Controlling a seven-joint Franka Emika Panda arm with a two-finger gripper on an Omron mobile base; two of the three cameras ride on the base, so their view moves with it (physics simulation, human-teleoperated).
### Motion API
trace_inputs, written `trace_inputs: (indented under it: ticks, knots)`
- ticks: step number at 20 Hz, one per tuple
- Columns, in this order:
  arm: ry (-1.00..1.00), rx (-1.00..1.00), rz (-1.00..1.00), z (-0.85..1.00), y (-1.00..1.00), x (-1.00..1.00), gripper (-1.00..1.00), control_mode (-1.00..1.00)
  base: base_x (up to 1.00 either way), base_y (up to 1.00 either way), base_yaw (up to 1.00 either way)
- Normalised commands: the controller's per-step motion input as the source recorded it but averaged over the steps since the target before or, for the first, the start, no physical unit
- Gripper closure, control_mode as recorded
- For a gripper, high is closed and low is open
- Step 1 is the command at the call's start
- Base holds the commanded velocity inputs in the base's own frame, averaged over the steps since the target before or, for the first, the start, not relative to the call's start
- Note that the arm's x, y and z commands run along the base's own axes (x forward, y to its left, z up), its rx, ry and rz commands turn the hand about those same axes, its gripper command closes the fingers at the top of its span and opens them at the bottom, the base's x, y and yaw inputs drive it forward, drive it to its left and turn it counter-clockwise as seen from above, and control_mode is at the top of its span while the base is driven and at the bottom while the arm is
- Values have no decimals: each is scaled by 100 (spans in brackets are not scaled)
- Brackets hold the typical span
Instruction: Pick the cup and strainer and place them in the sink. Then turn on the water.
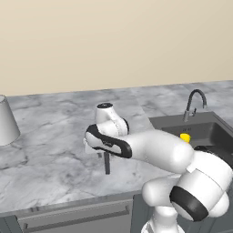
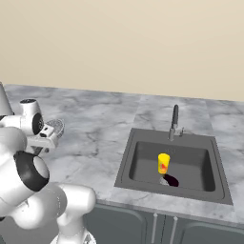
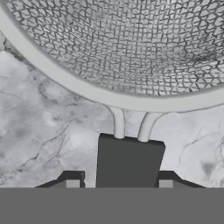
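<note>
- The cup [image 2: 163, 163] already stands upright inside the sink [image 2: 126, 164], far off to the side of the gripper [image 3: 118, 183], so the step in hand is the strainer [image 3: 131, 48].
- In the hand view, the strainer's round mesh head spreads wide just ahead of the gripper, over the marble countertop [image 3: 39, 131].
- Two thin wire stems run from the mesh rim back to the dark handle [image 3: 127, 162], which sits squarely between the two fingertips [image 3: 72, 183].
- The fingertips stand on either side of the handle with a visible gap at the left one, so whether the gripper is clamped on it is hard to see.
- From the right base view, the mesh head pokes out just beyond the hand; whether it rests on the countertop or is lifted I cannot tell.
- The next move, as I judge it, calls for raising the strainer clear of the countertop, carrying it sideways to the sink, and releasing it beside the cup without tipping it.
- After that, the small lever at the tap [image 2: 174, 121], behind the basin, needs turning.
</note>
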Motion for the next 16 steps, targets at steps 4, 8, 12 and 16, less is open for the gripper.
trace_inputs:
  ticks: [4,8,12,16]
  knots:
    - [-1,0,0,49,-42,-4,100,-100,0,0,0]
    - [-1,0,0,44,-48,-16,100,-100,0,0,0]
    - [0,0,0,39,-42,-22,100,-100,0,0,0]
    - [0,0,0,37,-38,-27,100,-100,0,0,0]
